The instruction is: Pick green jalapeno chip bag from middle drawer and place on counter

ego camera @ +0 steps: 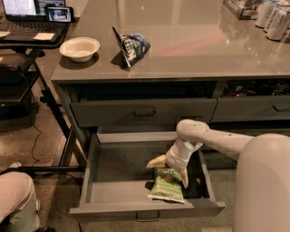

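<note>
Item: green jalapeno chip bag (166, 186), small, crinkly, light green with a darker top band; lies flat on the floor of the middle drawer (144, 210), right of centre and close to the front wall, top end pointing toward the back. Gripper (170, 170): lowered into the drawer directly over the bag's top end, jaws spread, one beige finger out to the left of the bag's top edge and the other down along its upper right corner, so the top band sits between them; whether either finger touches the foil cannot be told. Arm (213, 138): white, smooth, rounded, reaching in from the right over the drawer's right wall. Drawer: grey, deep, flat-fronted, small metal handle, pulled well out; bare floor to the left of the bag, only a narrow strip between bag and right wall. Upper drawer (145, 111): shallower, grey, closed, its front overhanging the rear of the open drawer just behind the arm's wrist. Counter (195, 50): glossy grey-brown, smooth, broad bare stretch in the middle and right. On the counter: dark blue-and-white chip bag (131, 45), propped upright near the left; white bowl (79, 47) at the left corner; cans (274, 18) at the far right. Beside the cabinet: black side table (27, 41) bearing a laptop (22, 9).
</note>
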Controlling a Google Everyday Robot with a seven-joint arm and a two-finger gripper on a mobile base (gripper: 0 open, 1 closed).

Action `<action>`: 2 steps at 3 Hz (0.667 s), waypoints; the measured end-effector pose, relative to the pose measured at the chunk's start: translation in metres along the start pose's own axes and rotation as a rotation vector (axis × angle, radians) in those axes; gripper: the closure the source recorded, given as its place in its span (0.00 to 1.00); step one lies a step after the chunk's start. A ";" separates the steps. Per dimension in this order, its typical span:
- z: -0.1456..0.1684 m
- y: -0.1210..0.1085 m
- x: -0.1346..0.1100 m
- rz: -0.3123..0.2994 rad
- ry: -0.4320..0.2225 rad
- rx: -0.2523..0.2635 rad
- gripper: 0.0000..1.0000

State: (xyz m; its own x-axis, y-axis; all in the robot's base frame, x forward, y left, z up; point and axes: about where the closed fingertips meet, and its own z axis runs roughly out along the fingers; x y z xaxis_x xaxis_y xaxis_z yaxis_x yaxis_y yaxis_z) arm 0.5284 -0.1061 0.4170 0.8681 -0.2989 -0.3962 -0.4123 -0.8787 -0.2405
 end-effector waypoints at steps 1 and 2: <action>0.019 -0.002 -0.004 -0.009 -0.045 -0.016 0.00; 0.039 0.004 -0.004 -0.005 -0.080 -0.040 0.00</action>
State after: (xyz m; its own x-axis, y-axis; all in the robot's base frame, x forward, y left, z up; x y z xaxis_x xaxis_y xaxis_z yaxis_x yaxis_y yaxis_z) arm 0.5127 -0.0937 0.3828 0.8448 -0.2649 -0.4650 -0.3951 -0.8948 -0.2079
